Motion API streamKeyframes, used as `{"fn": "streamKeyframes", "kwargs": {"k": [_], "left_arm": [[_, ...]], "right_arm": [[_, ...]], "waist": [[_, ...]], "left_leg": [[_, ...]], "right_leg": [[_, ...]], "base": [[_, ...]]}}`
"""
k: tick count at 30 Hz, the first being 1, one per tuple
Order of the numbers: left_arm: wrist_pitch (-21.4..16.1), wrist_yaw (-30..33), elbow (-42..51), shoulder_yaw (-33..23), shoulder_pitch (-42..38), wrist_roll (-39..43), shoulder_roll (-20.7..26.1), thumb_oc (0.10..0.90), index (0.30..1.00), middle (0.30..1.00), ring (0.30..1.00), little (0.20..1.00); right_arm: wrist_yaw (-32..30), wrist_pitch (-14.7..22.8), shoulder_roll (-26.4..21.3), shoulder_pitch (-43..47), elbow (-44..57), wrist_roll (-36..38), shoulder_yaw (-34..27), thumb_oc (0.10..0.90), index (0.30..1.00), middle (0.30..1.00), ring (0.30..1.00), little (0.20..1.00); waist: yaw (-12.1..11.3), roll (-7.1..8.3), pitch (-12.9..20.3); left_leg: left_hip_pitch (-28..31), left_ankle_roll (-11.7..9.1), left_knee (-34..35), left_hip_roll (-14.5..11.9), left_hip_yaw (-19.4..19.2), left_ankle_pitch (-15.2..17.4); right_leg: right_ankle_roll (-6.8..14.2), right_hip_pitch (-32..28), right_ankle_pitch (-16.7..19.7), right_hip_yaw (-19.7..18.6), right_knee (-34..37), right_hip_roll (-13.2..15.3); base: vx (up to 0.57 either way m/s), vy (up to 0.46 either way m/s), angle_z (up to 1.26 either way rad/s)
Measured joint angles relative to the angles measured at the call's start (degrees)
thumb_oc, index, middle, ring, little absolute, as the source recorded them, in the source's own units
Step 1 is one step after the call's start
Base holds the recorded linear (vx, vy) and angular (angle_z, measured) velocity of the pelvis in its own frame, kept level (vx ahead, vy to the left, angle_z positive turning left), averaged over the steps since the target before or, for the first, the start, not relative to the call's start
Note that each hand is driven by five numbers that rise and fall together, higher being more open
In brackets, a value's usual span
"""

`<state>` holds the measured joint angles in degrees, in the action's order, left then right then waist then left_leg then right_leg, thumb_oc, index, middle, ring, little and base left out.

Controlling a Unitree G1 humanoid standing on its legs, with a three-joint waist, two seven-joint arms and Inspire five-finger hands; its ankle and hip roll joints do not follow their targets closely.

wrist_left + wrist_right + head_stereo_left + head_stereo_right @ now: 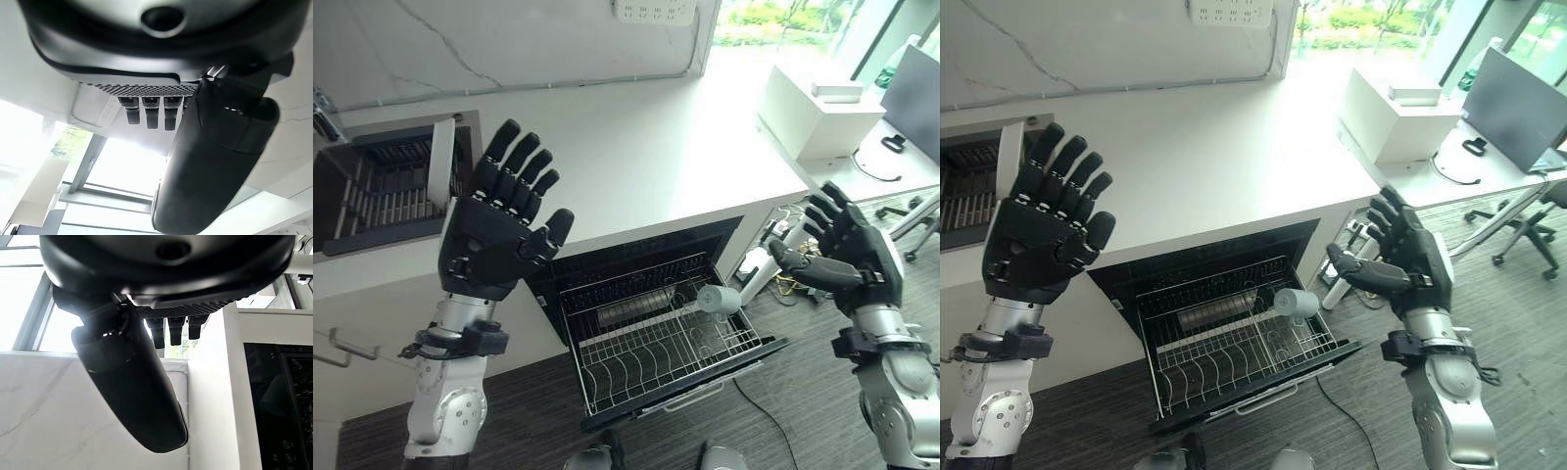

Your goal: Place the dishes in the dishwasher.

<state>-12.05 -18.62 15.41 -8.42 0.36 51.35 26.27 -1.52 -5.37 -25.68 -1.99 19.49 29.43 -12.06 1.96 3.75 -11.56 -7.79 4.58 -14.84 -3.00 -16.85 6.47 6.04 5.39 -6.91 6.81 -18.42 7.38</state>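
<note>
Left hand (499, 230) raised above white worktop (636, 147), fingers spread, holding nothing. Right hand (850, 257) raised beside worktop's end, fingers loose, empty. Dishwasher (651, 308) open under worktop, wire rack (661, 343) pulled out; grey cup (718, 299) on its side in rack.

white box (818, 110) on counter (636, 157) | wall socket strip (654, 10) | possibly office chair (1518, 230)

A cup (718, 298) lies in the dishwasher rack (636, 364), below the counter (646, 157).
</note>
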Motion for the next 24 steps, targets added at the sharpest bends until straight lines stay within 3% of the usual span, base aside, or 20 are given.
{"fn": "streamKeyframes", "kwargs": {"k": [1, 3, 8, 18, 24], "left_arm": [[-0.2, 0.3, 0.1, 1.7, -0.7, 0.0, -0.4, 0.800, 0.900, 0.900, 0.900, 0.900], [-1.2, 0.5, 1.4, 1.7, 0.8, -0.7, -2.2, 0.800, 0.900, 0.900, 0.900, 0.900], [-1.8, 1.0, 1.6, 1.6, 1.6, -2.4, -2.8, 0.800, 0.900, 0.900, 0.900, 0.900], [-1.8, 2.9, 1.6, 1.5, 1.4, -2.3, -2.4, 0.800, 0.900, 0.900, 0.900, 0.900], [-2.2, 2.8, 1.6, 1.5, 1.8, -2.2, -2.6, 0.800, 0.900, 0.900, 0.900, 0.900]], "right_arm": [[-0.5, 0.0, -2.2, 0.3, 0.0, 0.0, 0.0, 0.800, 0.900, 0.900, 0.900, 0.900], [-0.4, 0.0, -4.3, 0.7, -0.1, 0.0, 0.0, 0.800, 0.900, 0.900, 0.900, 0.900], [-0.6, -0.1, -4.4, 0.9, 0.0, 0.0, 0.0, 0.800, 0.900, 0.900, 0.900, 0.900], [-1.9, -0.5, -4.1, 1.6, 0.0, 0.0, 0.3, 0.800, 0.900, 0.900, 0.900, 0.900], [0.1, -0.1, -4.8, 2.0, -0.1, -0.1, 0.6, 0.800, 0.900, 0.900, 0.900, 0.900]], "waist": [[-0.2, 0.27, 0.1], [-2.0, -0.85, 0.3], [-3.5, -0.86, 0.4], [-2.1, -3.67, 1.4], [-2.1, -5.53, 1.4]], "left_leg": [[0.1, -0.1, 0.1, 1.4, 0.7, -0.4], [-0.3, -0.7, 0.1, 1.4, 1.3, -0.6], [-1.2, -2.2, 0.8, 0.9, 3.2, -1.8], [-1.1, -3.3, 1.5, -0.3, 4.5, -3.6], [-2.0, -5.0, 1.7, -0.7, 5.2, -3.7]], "right_leg": [[-3.8, 0.1, -2.6, 0.5, 0.1, -2.3], [-3.9, 0.2, -2.9, 2.2, 0.1, -2.0], [-5.1, 1.1, -3.7, 4.0, -0.6, -2.6], [-6.5, 1.1, -5.0, 5.1, -1.7, -4.0], [-8.0, 1.5, -4.8, 7.4, -2.3, -3.7]], "base": [[-0.02, -0.094, 0.74], [-0.03, -0.110, 0.33], [-0.07, -0.148, 0.16], [-0.06, -0.138, 0.04], [-0.06, 0.042, 0.15]]}}
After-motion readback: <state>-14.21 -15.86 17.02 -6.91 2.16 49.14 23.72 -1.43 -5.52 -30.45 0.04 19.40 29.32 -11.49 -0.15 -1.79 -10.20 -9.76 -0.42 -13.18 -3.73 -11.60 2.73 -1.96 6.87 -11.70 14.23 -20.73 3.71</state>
